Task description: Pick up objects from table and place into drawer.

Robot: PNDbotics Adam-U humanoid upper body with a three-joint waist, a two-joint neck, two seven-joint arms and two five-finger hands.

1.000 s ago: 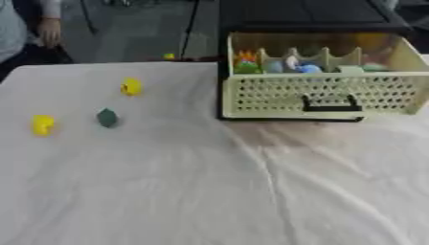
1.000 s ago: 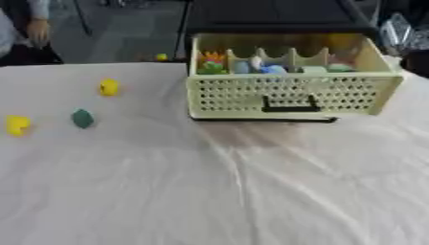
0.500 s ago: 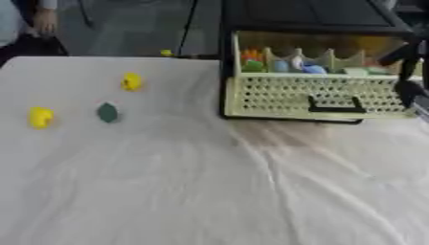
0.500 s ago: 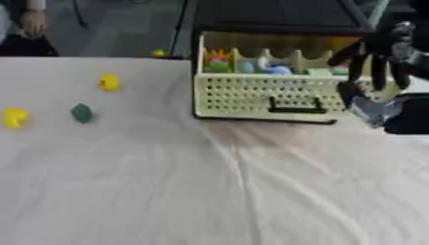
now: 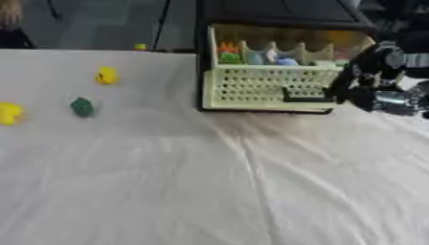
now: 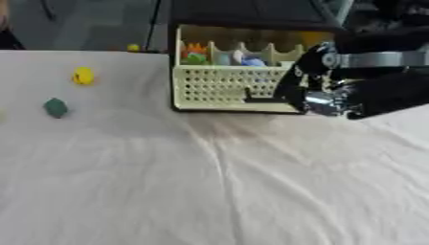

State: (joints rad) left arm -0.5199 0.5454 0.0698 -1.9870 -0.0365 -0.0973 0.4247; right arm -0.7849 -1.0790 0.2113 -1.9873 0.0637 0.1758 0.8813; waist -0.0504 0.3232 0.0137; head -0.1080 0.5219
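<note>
A cream perforated drawer (image 5: 268, 86) stands pulled out at the far side of a table draped in a white cloth (image 5: 209, 182), at about one o'clock from the table's middle. Its dark handle (image 5: 306, 98) faces the near side, and behind the front panel small coloured items sit in scalloped compartments: something orange and green (image 5: 228, 51) at the left end, bluish pieces (image 5: 272, 58) nearer the middle.

The robot's right hand (image 6: 314, 91), black with silver joints, reaches in from three o'clock and sits at the drawer's right front corner, just beside the handle's right end. Whether it touches the drawer cannot be told, and whether its fingers are released or clenched cannot be told either; nothing is seen held in them.

Out on the cloth at about ten o'clock, well apart from the drawer, lie three small objects. A yellow object (image 5: 107, 75) is farthest back, a dark green object (image 5: 81, 106) lies nearer and slightly to its left, and a second yellow piece (image 5: 8, 113) rests at the left edge of the left eye view, around nine o'clock. All three lie apart from one another. A further small yellow thing (image 5: 140, 46) shows beyond the table's far edge at eleven o'clock.
</note>
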